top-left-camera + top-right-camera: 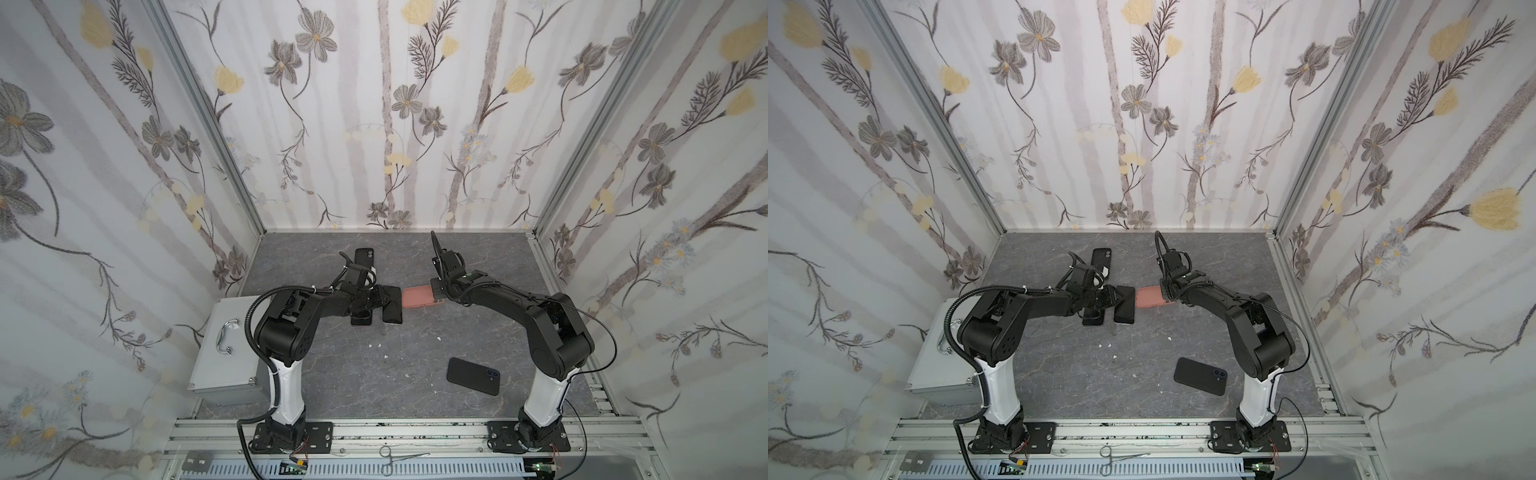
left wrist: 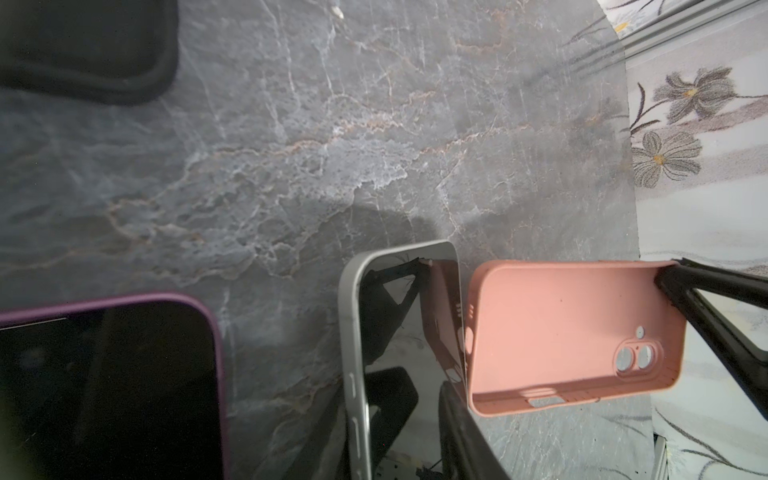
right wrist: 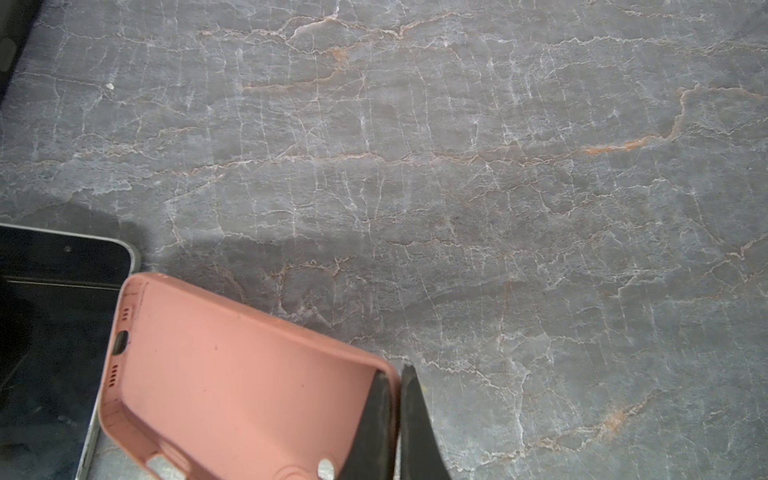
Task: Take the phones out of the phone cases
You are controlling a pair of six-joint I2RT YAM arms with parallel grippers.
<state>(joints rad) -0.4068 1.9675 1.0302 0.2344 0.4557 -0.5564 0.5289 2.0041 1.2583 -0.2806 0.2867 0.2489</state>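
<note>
The right gripper (image 3: 397,374) pinched the empty case's (image 3: 249,395) wall. The phone (image 2: 357,332), probably slick and fragile, sat at the left gripper's (image 1: 382,300) tips, unclear if held; its metal edges looked safest to grasp.

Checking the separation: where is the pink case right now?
In both top views the pink case is near mid-table, empty, its end wall pinched by the right gripper, just right of the bare phone.
</note>
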